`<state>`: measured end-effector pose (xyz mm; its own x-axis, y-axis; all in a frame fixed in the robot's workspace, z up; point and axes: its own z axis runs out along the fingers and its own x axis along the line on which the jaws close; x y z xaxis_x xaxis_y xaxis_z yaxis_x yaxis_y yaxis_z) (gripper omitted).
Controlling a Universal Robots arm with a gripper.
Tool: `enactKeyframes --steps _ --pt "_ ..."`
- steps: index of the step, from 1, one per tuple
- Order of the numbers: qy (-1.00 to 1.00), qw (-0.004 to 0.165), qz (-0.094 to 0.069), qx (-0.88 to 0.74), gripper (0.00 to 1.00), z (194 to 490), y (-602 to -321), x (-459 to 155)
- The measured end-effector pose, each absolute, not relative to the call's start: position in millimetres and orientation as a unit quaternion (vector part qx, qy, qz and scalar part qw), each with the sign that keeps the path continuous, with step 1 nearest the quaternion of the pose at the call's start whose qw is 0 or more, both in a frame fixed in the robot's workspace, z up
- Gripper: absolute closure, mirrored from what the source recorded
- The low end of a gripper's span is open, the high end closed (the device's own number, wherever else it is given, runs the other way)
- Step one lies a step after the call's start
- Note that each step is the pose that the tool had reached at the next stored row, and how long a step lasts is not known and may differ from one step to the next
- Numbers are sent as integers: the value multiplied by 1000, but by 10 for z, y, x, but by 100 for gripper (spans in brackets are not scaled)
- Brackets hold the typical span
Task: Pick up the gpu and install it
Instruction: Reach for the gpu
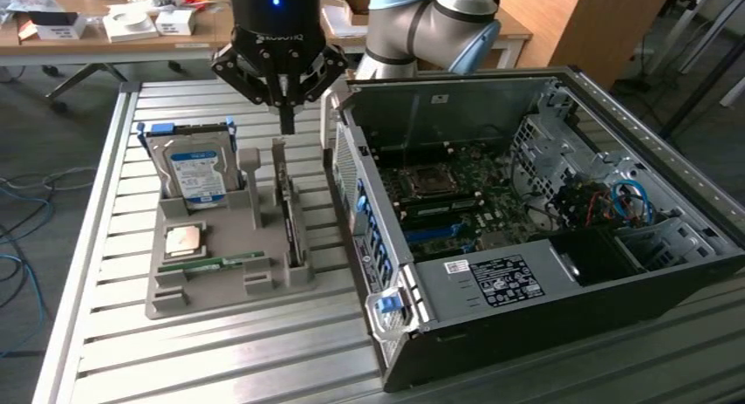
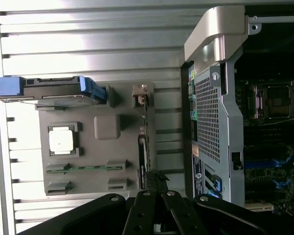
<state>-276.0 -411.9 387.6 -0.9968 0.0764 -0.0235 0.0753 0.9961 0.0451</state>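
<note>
In grey tray (image 1: 215, 295): hard drive (image 1: 198, 173) upright, processor (image 1: 184, 240) flat, memory stick (image 1: 215, 263) and gpu (image 1: 289, 221) on edge. Jaws clenched just above gpu; contact hard to judge, board seen edge-on.

Exterior view: even, diffuse room light from above, moderately bright. Table (image 1: 233, 360) slats carry soft pale streaks, strongest toward the near edge. Shadows around the tray (image 1: 222, 299) are faint. Computer case (image 1: 489, 343) interior is dim, one bay nearly black. The gpu (image 1: 288, 221) reads as a dark strip. Wrist view: hard glare, bare slats beyond the tray wash to white; case interior is underexposed.
</note>
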Motion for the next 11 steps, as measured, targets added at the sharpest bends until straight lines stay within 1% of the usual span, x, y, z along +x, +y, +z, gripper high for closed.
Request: enactKeyframes --steps 11 --pt "999 13 22 38 89 3876 -4260 -2761"
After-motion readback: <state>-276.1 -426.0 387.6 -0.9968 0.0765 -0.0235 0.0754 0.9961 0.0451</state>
